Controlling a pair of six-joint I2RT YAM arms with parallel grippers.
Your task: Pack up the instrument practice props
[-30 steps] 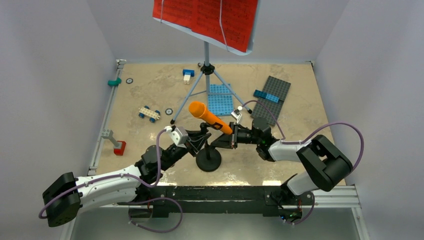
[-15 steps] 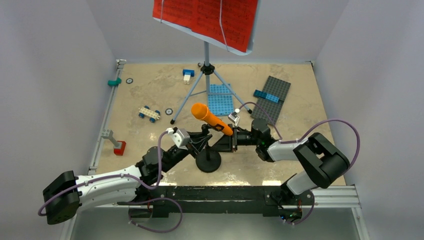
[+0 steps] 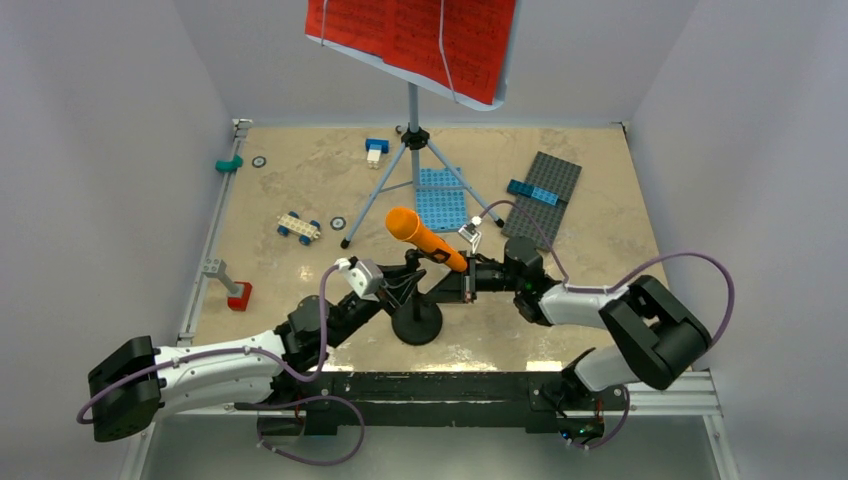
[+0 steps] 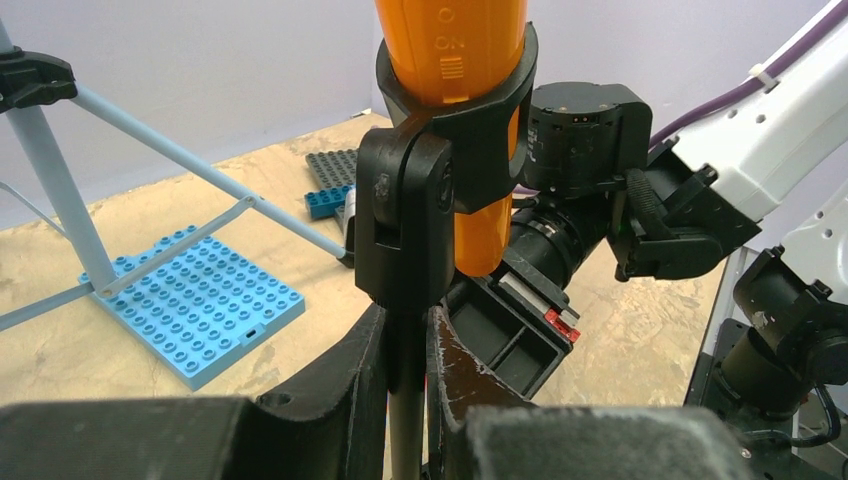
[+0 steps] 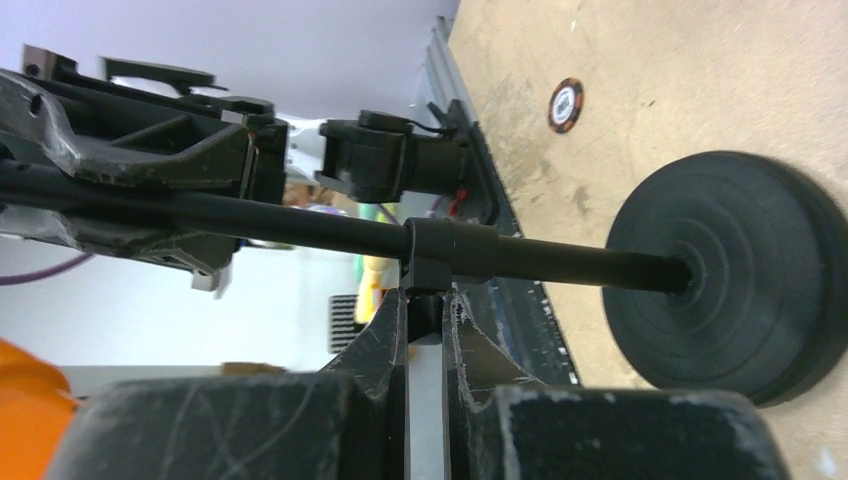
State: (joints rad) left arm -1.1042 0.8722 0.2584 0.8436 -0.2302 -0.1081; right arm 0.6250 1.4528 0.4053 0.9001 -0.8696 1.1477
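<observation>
The orange toy microphone sits tilted in the clip of its short black stand, whose round base rests on the table near the front. My left gripper is shut on the stand's pole just below the clip; the left wrist view shows the gripper and the microphone. My right gripper is shut on a small collar on the same pole, lower down, with the base beside it. The pale-blue music stand stands at the back on tripod legs, with the red pages on it.
A blue studded plate lies under the tripod, with a grey plate to its right. A small wheeled car, a red brick, a teal piece and a blue-white brick lie on the left and back. Walls enclose three sides.
The microphone and the top of its stand have shifted slightly to the right and front. Both grippers have kept hold of the stand, and the right elbow has swung outwards.
</observation>
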